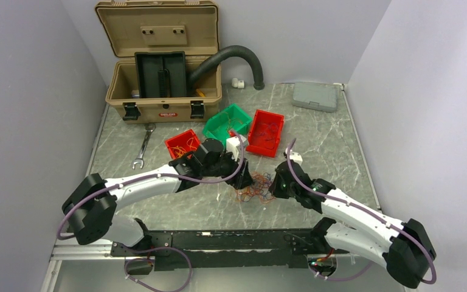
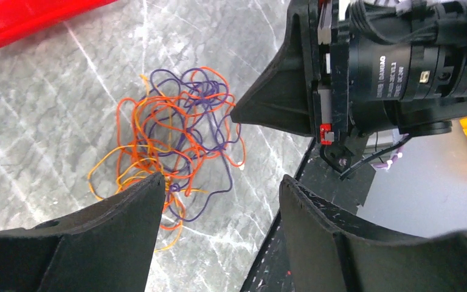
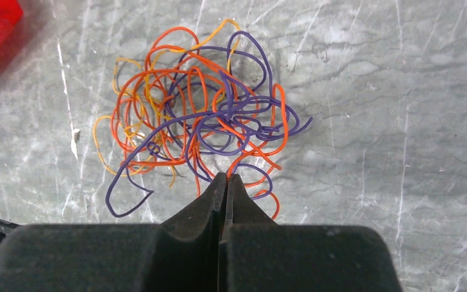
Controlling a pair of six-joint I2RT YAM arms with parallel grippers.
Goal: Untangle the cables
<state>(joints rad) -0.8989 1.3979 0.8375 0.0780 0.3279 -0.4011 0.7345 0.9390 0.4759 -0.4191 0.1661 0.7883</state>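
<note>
The work looks partly done: the remaining cables (image 3: 200,121) lie as one knotted orange, yellow and purple clump on the tabletop (image 3: 371,91), some strands already apart in the bins, left fingers (image 2: 115,231) spread beside it, right fingers (image 3: 200,213) clenched at its edge.

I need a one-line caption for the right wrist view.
Right gripper, shut, at the edge of tangled orange, yellow and purple cables on a marble-patterned table.

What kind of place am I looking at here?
Likely a robotics lab workbench: a grey marble-patterned tabletop, an open tan plastic toolbox, a steel spanner and a red plastic parts bin.
</note>
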